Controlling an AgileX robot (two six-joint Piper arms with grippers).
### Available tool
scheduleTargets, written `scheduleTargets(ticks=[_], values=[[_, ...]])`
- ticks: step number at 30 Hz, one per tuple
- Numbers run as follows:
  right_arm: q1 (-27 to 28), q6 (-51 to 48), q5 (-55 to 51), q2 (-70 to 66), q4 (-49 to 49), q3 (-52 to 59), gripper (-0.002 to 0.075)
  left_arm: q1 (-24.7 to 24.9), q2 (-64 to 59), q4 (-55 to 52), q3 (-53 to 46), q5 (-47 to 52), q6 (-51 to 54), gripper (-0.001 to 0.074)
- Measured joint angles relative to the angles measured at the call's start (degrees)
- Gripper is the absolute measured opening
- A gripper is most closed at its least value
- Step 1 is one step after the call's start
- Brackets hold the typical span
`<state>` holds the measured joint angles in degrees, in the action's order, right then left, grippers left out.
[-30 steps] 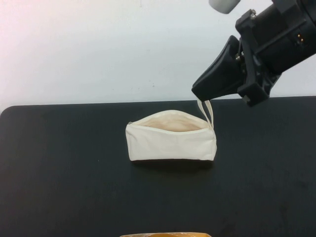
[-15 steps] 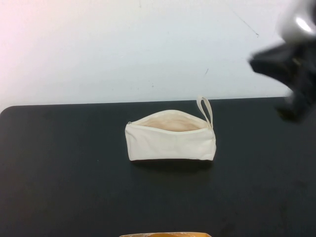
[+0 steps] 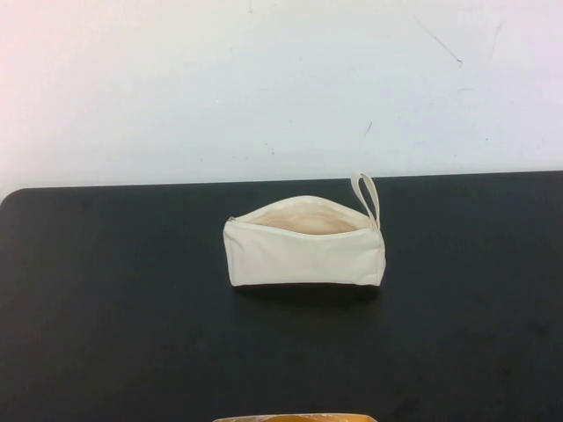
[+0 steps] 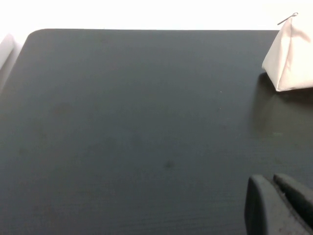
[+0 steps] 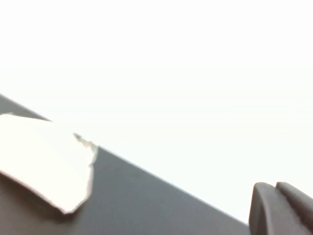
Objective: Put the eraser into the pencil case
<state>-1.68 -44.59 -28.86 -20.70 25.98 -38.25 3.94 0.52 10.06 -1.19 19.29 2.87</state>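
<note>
The cream-white pencil case [image 3: 304, 250] lies on the black table [image 3: 114, 308], unzipped, with its pale lining showing and its loop strap [image 3: 367, 197] at the right end. The eraser is not in view in any frame. Neither arm shows in the high view. My left gripper [image 4: 274, 183] is shut and empty above bare table, with one end of the pencil case [image 4: 291, 58] well away from it. My right gripper [image 5: 276, 188] is shut and empty, raised off the table, with the pencil case [image 5: 44, 164] far from it.
A white wall [image 3: 264, 88] stands behind the table's far edge. A tan object [image 3: 295, 418] pokes in at the bottom edge of the high view.
My right arm, which hung above the pencil case's strap end, has swung away to the right and out of the high view. The pencil case has not moved.
</note>
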Motion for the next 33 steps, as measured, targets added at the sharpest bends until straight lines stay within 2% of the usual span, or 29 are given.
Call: scheduleTargets(ticks=[7, 12, 26, 33], values=[[3.0, 0.0, -2.4, 9.0, -4.4, 4.8, 0.0001, 0.0, 0.0, 0.0, 0.0, 0.0, 0.0, -0.0001], [5.2, 0.0, -3.9, 12.0, -11.9, 7.5, 0.0001, 0.0, 0.0, 0.0, 0.0, 0.0, 0.0, -0.0001], [4.0, 0.0, -2.8, 16.8, -33.4, 14.6, 0.0, 0.0, 0.0, 0.0, 0.0, 0.0, 0.0, -0.0001], [3.7, 0.8, -4.9, 16.8, -32.0, 15.2, 0.0, 0.0, 0.0, 0.0, 0.0, 0.0, 0.0, -0.0001]])
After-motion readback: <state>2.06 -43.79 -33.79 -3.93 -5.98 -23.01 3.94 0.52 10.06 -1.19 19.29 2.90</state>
